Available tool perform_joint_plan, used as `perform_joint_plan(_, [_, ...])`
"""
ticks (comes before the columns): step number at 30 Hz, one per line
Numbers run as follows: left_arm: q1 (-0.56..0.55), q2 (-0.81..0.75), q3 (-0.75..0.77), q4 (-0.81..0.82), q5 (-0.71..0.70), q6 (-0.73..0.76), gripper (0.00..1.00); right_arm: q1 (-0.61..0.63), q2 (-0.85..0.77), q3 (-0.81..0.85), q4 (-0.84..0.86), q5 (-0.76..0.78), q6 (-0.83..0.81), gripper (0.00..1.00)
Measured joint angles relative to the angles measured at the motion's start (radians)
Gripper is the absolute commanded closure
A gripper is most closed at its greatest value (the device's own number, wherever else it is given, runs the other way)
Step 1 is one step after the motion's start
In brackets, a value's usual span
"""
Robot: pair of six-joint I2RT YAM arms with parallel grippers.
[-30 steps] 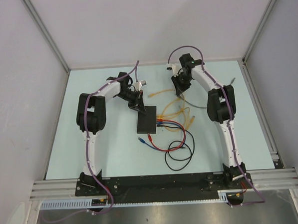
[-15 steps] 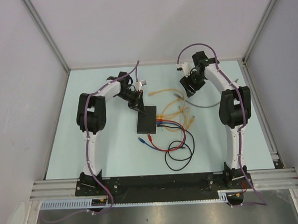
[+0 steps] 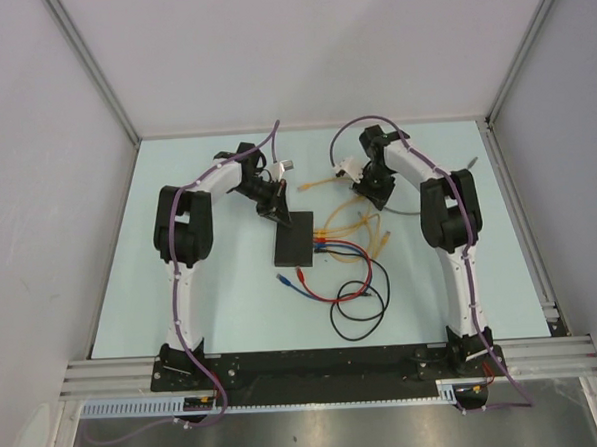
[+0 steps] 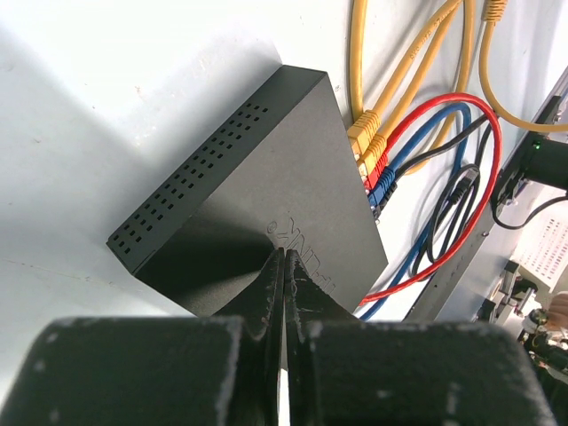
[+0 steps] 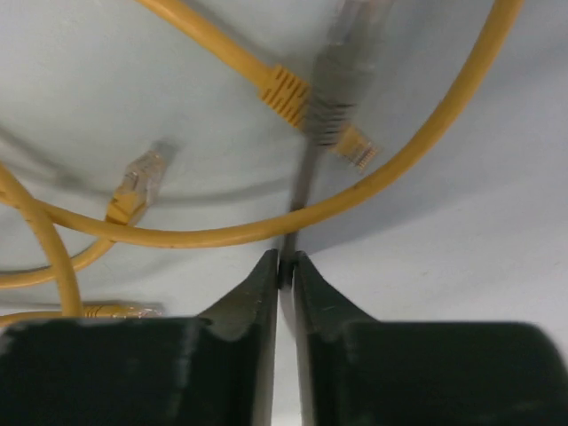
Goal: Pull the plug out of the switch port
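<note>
The right arm swung out toward the right side of the table (image 3: pixel 202 289) half a second ago and has now come back in over the loose cables, while the left arm has not moved. The right gripper (image 5: pixel 286 259) now has its jaws drawn nearly together on the thin grey cable (image 5: pixel 300 191), pinching it just below the grey plug (image 5: pixel 330 106). That plug is blurred and lies well apart from the switch (image 3: pixel 293 239). I judge that it is already out of its port and that this is a re-grip to carry it clear. The switch sits mid-table between the arms, a flat matte-black box with sharp edges, rows of small vent holes along one side and faint embossed lettering on top. The left gripper (image 4: pixel 284 257) is pressed together, its dark tips bearing on the lid to pin the box down. Five plugs remain seated along the port edge: two yellow plugs (image 4: pixel 364 126), a red plug, a blue plug and a black plug, all with ribbed rubber boots. The round, glossy yellow cables (image 5: pixel 399 169) loop over the pale, smooth tabletop, three of them ending in loose plugs with clear tips.
</note>
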Motion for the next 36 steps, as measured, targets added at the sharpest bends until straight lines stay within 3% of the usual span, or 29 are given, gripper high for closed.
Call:
perform_joint_plan(7, [0.0, 0.001, 0.001, 0.0, 0.001, 0.0, 1.0, -0.032, 0.008, 0.003, -0.076, 0.14, -0.123, 0.95])
perform_joint_plan(15, [0.0, 0.003, 0.004, -0.003, 0.003, 0.0, 1.0, -0.105, 0.014, 0.01, -0.068, 0.433, -0.267, 0.91])
perform_joint_plan(16, [0.0, 0.003, 0.004, -0.003, 0.003, 0.0, 1.0, -0.111, 0.021, 0.019, -0.057, 0.462, -0.27, 0.73])
perform_joint_plan(18, [0.0, 0.003, 0.004, -0.003, 0.004, 0.0, 1.0, -0.125, 0.061, 0.081, -0.041, 0.525, -0.262, 0.46])
perform_joint_plan(19, [0.0, 0.003, 0.004, -0.003, 0.004, 0.0, 1.0, -0.13, 0.089, 0.128, -0.038, 0.547, -0.246, 0.01])
perform_joint_plan(23, [0.0, 0.003, 0.003, -0.004, 0.005, 0.001, 1.0, -0.129, 0.164, 0.302, -0.049, 0.549, -0.141, 0.01])
perform_joint_plan(26, [0.0, 0.003, 0.003, -0.005, 0.005, 0.001, 1.0, -0.114, 0.15, 0.356, -0.081, 0.443, -0.049, 0.08])
perform_joint_plan(30, [0.0, 0.003, 0.003, -0.005, 0.005, 0.001, 0.99, -0.093, 0.078, 0.3, -0.112, 0.209, 0.082, 0.33])
perform_joint_plan(36, [0.0, 0.002, 0.002, -0.004, 0.005, 0.001, 0.99, -0.066, 0.008, 0.124, -0.156, -0.103, 0.26, 0.37])
